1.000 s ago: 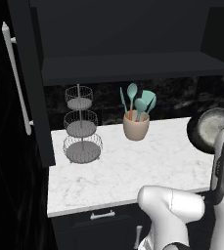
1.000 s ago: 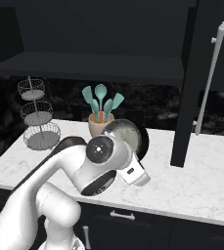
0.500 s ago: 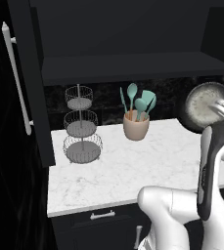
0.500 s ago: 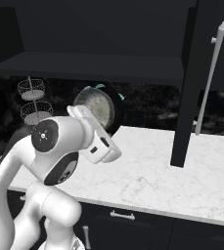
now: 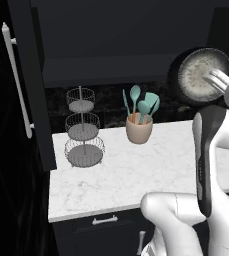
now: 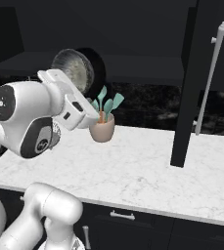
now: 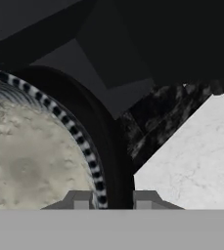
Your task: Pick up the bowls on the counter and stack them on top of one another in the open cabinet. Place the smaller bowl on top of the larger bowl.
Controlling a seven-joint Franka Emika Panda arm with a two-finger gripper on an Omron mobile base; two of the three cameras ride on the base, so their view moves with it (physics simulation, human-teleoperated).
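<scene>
The claw point(image 7: 108, 199) is clamped narrow on the rim of a bowl point(image 5: 202, 76), one finger inside the speckled hollow and one against the dark outer wall. It holds the bowl tipped on edge, high above the surface point(image 5: 136, 172), level with the open cabinet point(image 6: 147, 73) and its shelf ahead. The utensil cup point(image 6: 102, 131) stands below the claw, the wire baskets point(image 5: 83, 134) off to its left. This looks like the carry step; next, the bowl needs levelling, then easing forward onto the shelf.
</scene>
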